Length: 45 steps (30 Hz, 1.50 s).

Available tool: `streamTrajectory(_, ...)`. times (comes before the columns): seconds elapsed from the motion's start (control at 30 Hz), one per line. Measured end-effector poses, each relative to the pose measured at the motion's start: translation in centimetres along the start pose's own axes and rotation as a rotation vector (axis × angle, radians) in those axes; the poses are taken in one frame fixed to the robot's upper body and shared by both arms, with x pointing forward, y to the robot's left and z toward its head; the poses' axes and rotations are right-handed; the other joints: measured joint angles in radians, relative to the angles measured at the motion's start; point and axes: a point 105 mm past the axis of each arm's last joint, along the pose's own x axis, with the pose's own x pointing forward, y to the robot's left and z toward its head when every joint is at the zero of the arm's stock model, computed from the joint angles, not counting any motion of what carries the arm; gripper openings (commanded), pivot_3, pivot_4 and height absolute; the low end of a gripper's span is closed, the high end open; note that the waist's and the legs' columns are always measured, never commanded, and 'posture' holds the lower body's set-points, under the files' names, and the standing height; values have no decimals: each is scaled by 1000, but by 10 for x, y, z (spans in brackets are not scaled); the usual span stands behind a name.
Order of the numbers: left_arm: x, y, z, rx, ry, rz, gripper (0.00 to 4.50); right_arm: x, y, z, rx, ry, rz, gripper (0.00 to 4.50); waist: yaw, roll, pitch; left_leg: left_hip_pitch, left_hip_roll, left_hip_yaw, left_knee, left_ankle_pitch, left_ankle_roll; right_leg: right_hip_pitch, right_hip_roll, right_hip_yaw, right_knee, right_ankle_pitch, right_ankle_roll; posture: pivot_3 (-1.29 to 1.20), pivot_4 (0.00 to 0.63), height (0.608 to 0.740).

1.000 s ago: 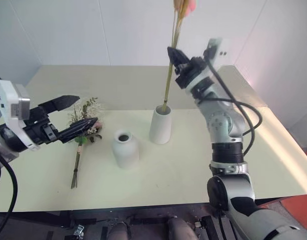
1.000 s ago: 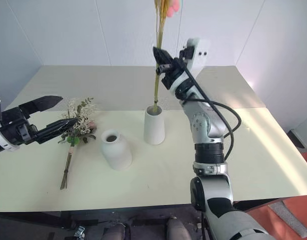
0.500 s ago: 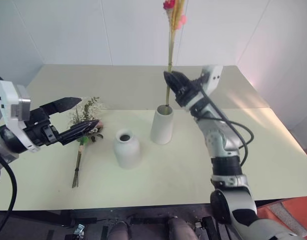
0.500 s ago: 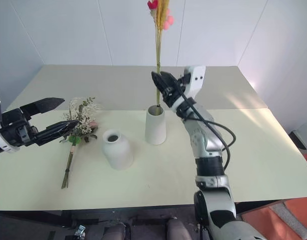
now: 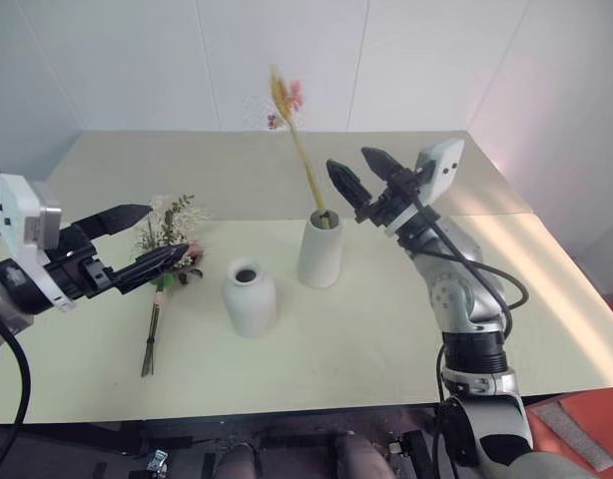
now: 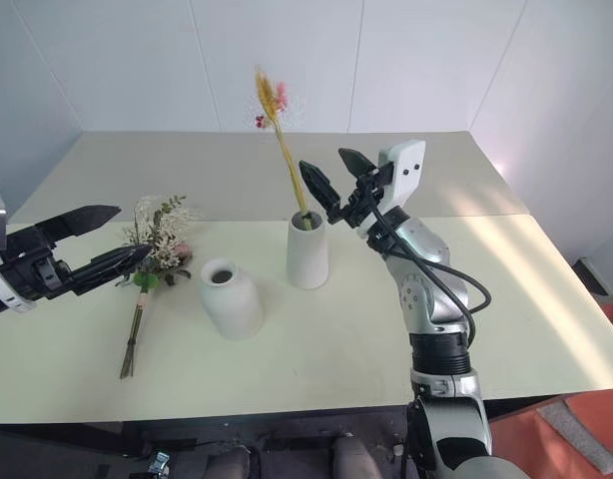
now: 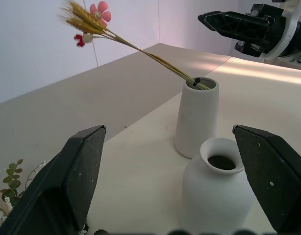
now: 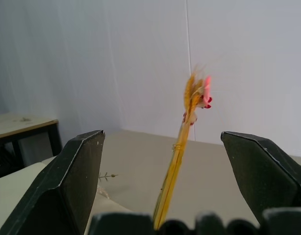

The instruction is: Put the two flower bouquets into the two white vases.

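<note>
The thin wheat bunch (image 5: 302, 165) stands in the taller white vase (image 5: 319, 249) and leans to the left, its ears and pink flowers (image 7: 89, 19) at the top. Just right of its stems, my right gripper (image 5: 348, 160) is open and apart from them. The shorter white vase (image 5: 250, 297), with a narrow mouth and nothing in it, sits in front and to the left. The bushy bouquet (image 5: 167, 235) lies flat on the table (image 5: 356, 349) at the left. My left gripper (image 5: 171, 229) hovers open by the bouquet's head, with nothing between its fingers.
White walls close off the back of the table. Its right edge runs close by my right arm. Bare table surface lies in front of both vases and to their right.
My right gripper opened and let go of the wheat bunch, then drew down and back. The bunch sank into the taller vase and tipped to the left. My left arm stayed put.
</note>
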Motion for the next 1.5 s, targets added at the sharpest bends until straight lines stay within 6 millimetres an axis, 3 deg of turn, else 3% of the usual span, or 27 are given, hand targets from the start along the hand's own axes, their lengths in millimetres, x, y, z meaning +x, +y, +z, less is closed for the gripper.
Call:
streamTrajectory(0.13,0,-2,1,7,1,-4,4500,5,-4,-8,32,72,-10,4462,-1,0,0,0,0,0,0,0,0,0,0,0,0,0,0,0,150,740)
streamTrajectory(0.4,1,-3,1,14,-1,-7,4500,44,-8,-5,139,314,0,4462,-2,0,0,0,0,0,-1,0,0,-1,0,0,0,1,-3,0,150,740)
streamTrajectory(0.67,1,-4,1,16,-9,-8,4500,67,-9,-7,207,559,-17,4462,-1,0,0,-4,0,0,-1,0,0,-3,0,-1,-1,2,-4,0,150,740)
streamTrajectory(0.9,0,-8,-2,9,-9,-2,4500,78,-20,-34,144,681,-95,4462,-4,0,0,-8,0,0,-1,0,0,-8,0,0,0,3,-5,0,150,740)
streamTrajectory(1.07,0,-11,-2,15,-17,2,4500,85,-24,-42,105,681,-112,4462,-4,0,0,-10,0,0,-1,0,0,-10,0,-1,0,3,-6,0,150,740)
streamTrajectory(1.17,-1,-13,-2,18,-16,6,4500,89,-23,-45,96,666,-117,3882,-5,0,0,-10,0,0,-1,0,0,-10,0,0,0,3,-6,0,150,740)
streamTrajectory(1.5,-3,-14,-4,16,-16,24,4500,104,-18,-33,117,552,-101,292,-26,0,0,-10,0,-1,-1,0,0,-10,0,-1,0,3,-6,0,150,740)
